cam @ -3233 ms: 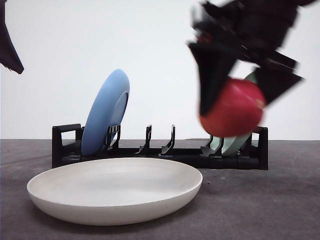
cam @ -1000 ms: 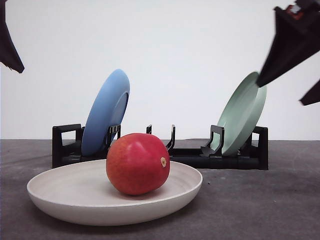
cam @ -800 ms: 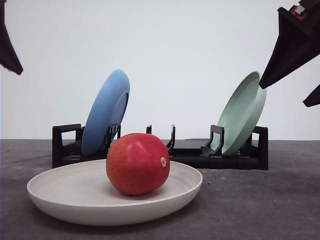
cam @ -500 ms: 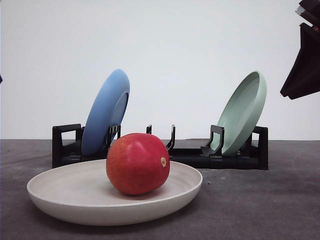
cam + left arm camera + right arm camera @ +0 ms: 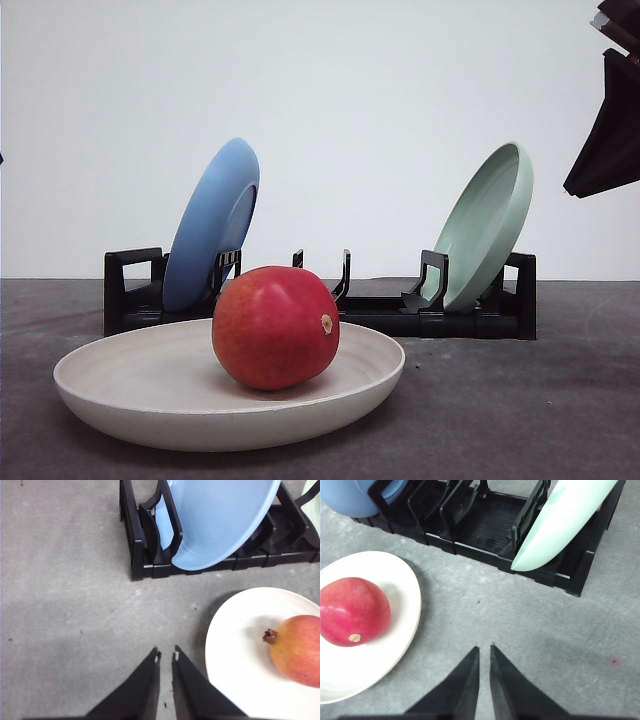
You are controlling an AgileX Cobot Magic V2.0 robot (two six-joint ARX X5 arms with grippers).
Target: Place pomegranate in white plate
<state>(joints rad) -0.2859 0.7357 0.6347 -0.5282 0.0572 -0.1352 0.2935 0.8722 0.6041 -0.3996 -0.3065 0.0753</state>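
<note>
On the white plate (image 5: 120, 385) the pomegranate (image 5: 276, 327) rests just right of centre, so placing looks done. My right pincer (image 5: 484, 652) hangs closed and empty at its 3 o'clock; next, only retreat.

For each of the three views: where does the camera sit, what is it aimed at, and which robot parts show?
Front view: low at table height, facing forward at the pomegranate in the white plate; the right arm's edge shows.
Left wrist view: above, looking down past the left gripper at the blue plate.
Right wrist view: above, looking down past the right gripper at the pale green plate.
All share pomegranate, white plate and rack.
</note>
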